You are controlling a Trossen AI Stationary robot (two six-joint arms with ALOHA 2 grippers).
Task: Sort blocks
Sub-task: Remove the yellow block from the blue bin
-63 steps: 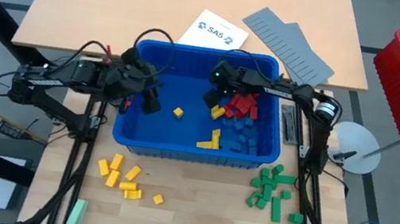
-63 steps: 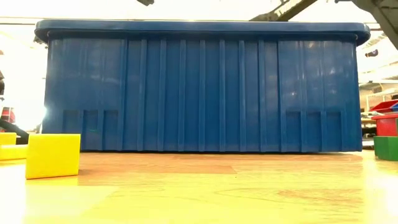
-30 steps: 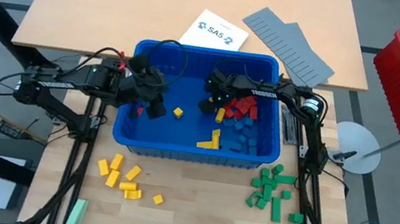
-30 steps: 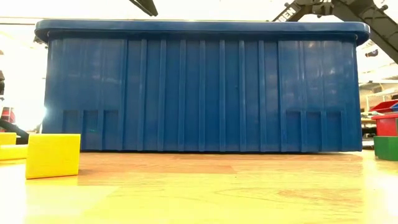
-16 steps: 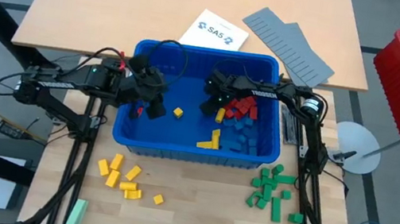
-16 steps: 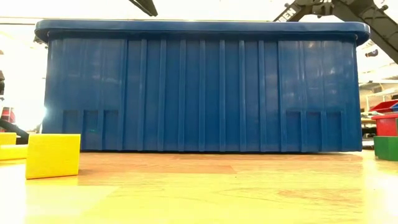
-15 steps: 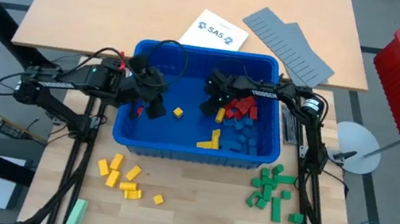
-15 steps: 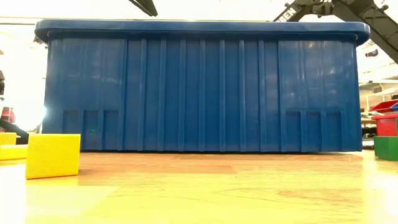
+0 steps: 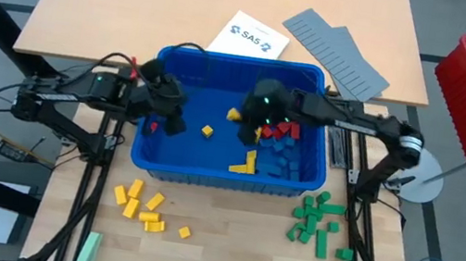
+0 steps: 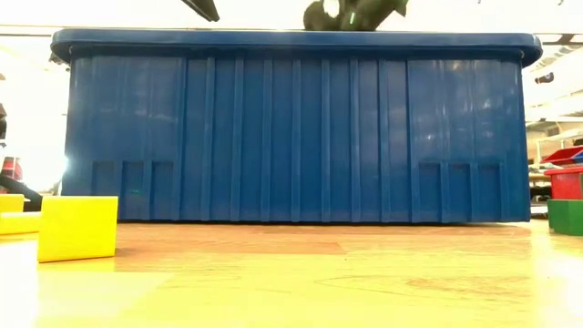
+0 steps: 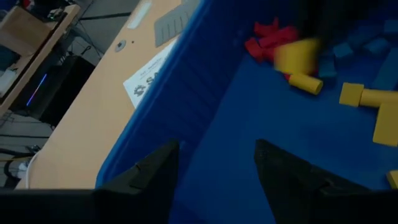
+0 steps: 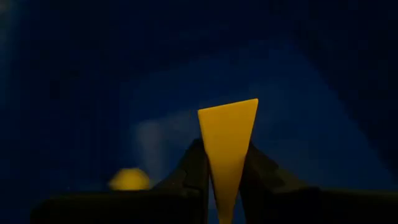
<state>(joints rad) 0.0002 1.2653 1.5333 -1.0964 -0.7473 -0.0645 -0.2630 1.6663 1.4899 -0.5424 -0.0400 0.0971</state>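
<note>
Yellow plastic brick (image 12: 227,149) sits clamped between the right gripper (image 12: 222,177) fingers, above the middle of the deep blue plastic bin (image 9: 147,150). Red and blue bricks (image 9: 283,138) lie heaped by the bin's right wall. The left gripper (image 11: 214,165), fingers apart and empty, hangs above the bin near its left wall.
</note>
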